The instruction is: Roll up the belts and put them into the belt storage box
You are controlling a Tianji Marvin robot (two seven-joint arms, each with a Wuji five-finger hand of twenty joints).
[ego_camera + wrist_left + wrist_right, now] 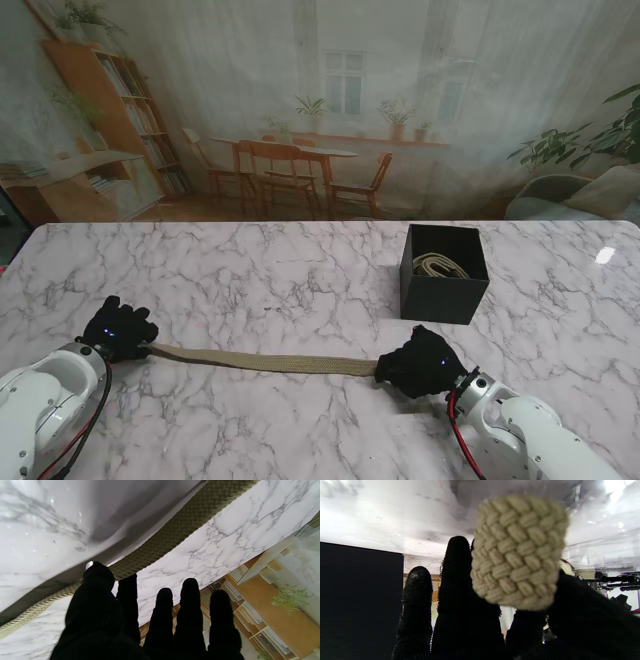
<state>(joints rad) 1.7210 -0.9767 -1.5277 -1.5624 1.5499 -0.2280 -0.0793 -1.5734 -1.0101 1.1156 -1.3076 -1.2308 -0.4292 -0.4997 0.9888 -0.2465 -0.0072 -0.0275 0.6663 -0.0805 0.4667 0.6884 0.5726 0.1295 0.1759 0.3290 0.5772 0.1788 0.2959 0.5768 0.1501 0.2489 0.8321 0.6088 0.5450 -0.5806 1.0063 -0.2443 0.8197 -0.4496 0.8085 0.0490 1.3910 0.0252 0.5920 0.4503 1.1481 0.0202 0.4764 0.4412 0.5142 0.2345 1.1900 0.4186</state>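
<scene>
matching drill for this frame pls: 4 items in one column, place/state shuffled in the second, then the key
Items
1. belt on the table
2. belt storage box
3. left hand
4. right hand

Places/states
A. black, open on top, a coiled belt already inside, farther from me on the right
B. shut on the belt end nearest the box, woven tip raised in its wrist view
C. stretched flat between the two hands
D. on the belt short of its left end, thumb and one finger on it, other fingers out straight

Pairs: 1-C, 2-A, 3-D, 4-B
</scene>
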